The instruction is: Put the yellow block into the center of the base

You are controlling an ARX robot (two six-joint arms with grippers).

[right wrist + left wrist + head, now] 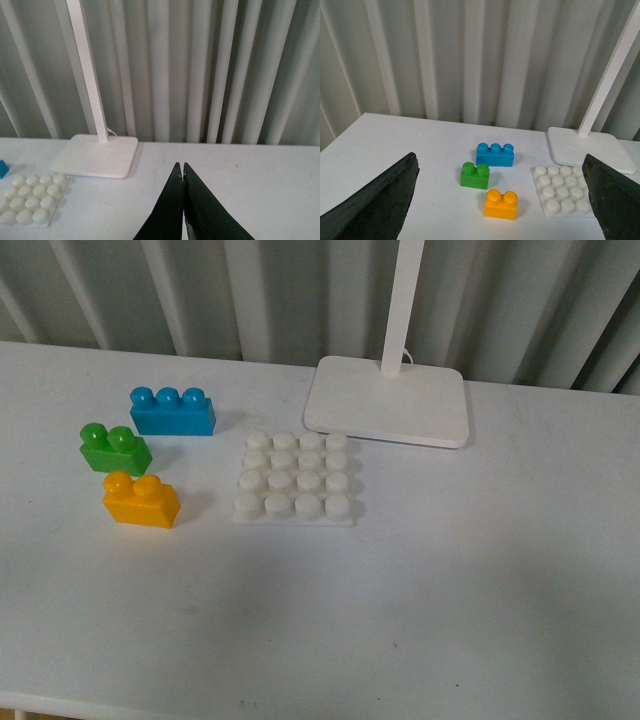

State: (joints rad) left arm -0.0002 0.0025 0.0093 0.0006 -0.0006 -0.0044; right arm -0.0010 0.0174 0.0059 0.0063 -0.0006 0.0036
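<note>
Status: neither arm shows in the front view, so I'm going by the wrist cams.

Left gripper (498,156): jaws spread wide, nothing between them. Right gripper (182,171): jaws pinched together, empty.

The yellow block (501,204) sits on the table ahead of and below the left gripper, roughly centred between the lines of its two fingers. It's the closest of the three bricks to it. The green brick (475,175) is just past it with a small gap, and the blue brick (495,154) is further out. The base (562,190) lies flat, ahead of the left gripper on the right-arm side of the block, with all studs bare. The lamp foot (590,150) is just beyond the base.

The step in hand is the pick, and I'd judge the left arm is the obvious one for it.
- Drop straight down over the block and keep it centred between the fingers.
- Clamp on the side walls below the studs, so it stays level.
- Watch the finger on the far side; the green brick leaves little room there.
- Lift clear before going sideways to the base.
- Line the block up over the middle studs, then press vertically without tilting.

Risk: the base looks light and may skid under the push, so seat the block slowly.
</note>
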